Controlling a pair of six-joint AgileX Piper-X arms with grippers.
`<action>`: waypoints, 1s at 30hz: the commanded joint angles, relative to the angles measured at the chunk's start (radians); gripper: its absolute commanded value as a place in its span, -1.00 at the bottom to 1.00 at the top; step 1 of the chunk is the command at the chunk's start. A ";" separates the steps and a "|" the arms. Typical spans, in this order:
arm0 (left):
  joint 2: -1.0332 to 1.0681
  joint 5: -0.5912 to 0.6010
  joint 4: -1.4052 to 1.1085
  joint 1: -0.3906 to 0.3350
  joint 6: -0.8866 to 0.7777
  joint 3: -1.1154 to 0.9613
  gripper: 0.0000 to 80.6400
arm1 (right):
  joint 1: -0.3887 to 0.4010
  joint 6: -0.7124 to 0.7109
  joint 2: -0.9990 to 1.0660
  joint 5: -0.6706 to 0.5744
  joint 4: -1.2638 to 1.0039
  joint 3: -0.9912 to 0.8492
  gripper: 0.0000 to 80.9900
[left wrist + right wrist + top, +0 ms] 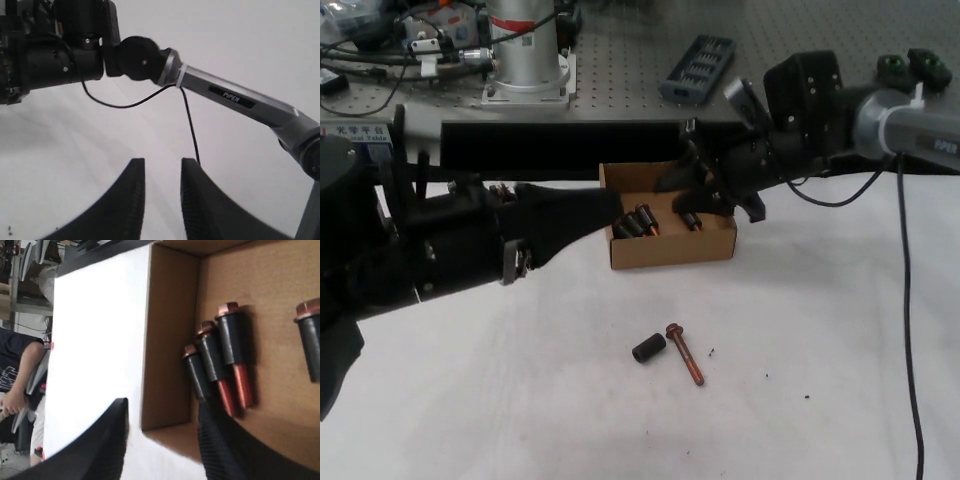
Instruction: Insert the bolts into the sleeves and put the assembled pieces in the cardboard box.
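Note:
The cardboard box (pixel 670 250) stands on the white cloth and holds several assembled bolt-and-sleeve pieces (pixel 220 365); one more piece (pixel 309 340) lies apart from them. My right gripper (pixel 162 405) hangs open over a corner of the box, nothing between its fingers; in the high view it (pixel 705 200) is above the box's far side. My left gripper (pixel 161 162) is open and empty, and its tip (pixel 610 208) is at the box's left edge. A loose black sleeve (pixel 648 348) and a copper bolt (pixel 685 354) lie side by side on the cloth in front of the box.
A long black bar (pixel 560 145) runs behind the box. Behind it stand a metal post (pixel 525 50) and a blue tool rack (pixel 698 66) on the perforated bench. A cable (pixel 905 300) hangs from the right arm down to the cloth.

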 commanded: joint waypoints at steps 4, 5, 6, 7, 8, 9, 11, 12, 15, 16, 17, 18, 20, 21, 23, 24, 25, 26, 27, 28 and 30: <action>-0.014 -0.128 0.266 -0.084 0.171 -0.022 -0.53 | -0.018 -0.335 -0.157 0.174 0.288 -0.001 -0.29; -0.014 -0.177 0.319 -0.106 0.197 -0.032 -0.53 | -0.018 -0.405 -0.184 0.217 0.340 0.008 -0.31; -0.014 -0.220 0.366 -0.123 0.220 -0.041 -0.53 | -0.018 -0.450 -0.216 0.243 0.372 0.025 -0.32; -0.010 -0.274 0.407 -0.143 0.235 -0.055 -0.53 | -0.022 -0.463 -0.250 0.252 0.377 0.051 -0.32; -0.002 -0.318 0.443 -0.161 0.244 -0.071 -0.53 | -0.024 -0.466 -0.283 0.253 0.365 0.086 -0.32; 0.007 -0.342 0.469 -0.174 0.245 -0.086 -0.53 | -0.027 -0.454 -0.311 0.253 0.342 0.116 -0.32; 0.037 -0.370 0.544 -0.188 0.232 -0.132 -0.53 | -0.035 -0.412 -0.376 0.243 0.292 0.202 -0.32; 0.051 -0.381 0.581 -0.192 0.225 -0.153 -0.53 | -0.035 -0.394 -0.411 0.233 0.263 0.246 -0.32; 0.113 -0.386 0.715 -0.193 0.219 -0.234 -0.52 | -0.035 -0.359 -0.506 0.230 0.202 0.375 -0.32; 0.130 -0.386 0.743 -0.193 0.222 -0.259 -0.52 | -0.035 -0.355 -0.540 0.230 0.181 0.422 -0.32; 0.150 -0.386 0.771 -0.193 0.226 -0.283 -0.51 | -0.035 -0.338 -0.567 0.230 0.164 0.468 -0.32; 0.169 -0.386 0.795 -0.193 0.230 -0.306 -0.47 | -0.035 -0.319 -0.602 0.230 0.141 0.513 -0.32; 0.203 -0.386 0.825 -0.193 0.232 -0.348 -0.39 | -0.035 -0.280 -0.672 0.230 0.084 0.591 -0.32; 0.222 -0.397 0.845 -0.196 0.232 -0.371 -0.35 | -0.035 -0.249 -0.707 0.230 0.047 0.633 -0.32; 0.255 -0.425 0.889 -0.202 0.232 -0.412 -0.33 | -0.035 -0.194 -0.768 0.230 -0.023 0.698 -0.32; 0.273 -0.428 0.908 -0.205 0.232 -0.432 -0.34 | -0.035 -0.172 -0.803 0.230 -0.054 0.728 -0.32; 0.291 -0.427 0.920 -0.208 0.232 -0.450 -0.33 | -0.035 -0.151 -0.836 0.230 -0.079 0.751 -0.32; 0.307 -0.427 0.935 -0.212 0.232 -0.467 -0.33 | -0.035 -0.140 -0.862 0.230 -0.093 0.771 -0.32; 0.321 -0.427 0.948 -0.217 0.232 -0.480 -0.33 | -0.035 -0.135 -0.893 0.230 -0.105 0.785 -0.32; 0.331 -0.427 0.966 -0.222 0.232 -0.493 -0.33 | -0.035 -0.135 -0.921 0.232 -0.105 0.794 -0.32; 0.354 -0.437 1.006 -0.233 0.232 -0.518 -0.34 | -0.035 -0.127 -0.966 0.232 -0.102 0.801 -0.32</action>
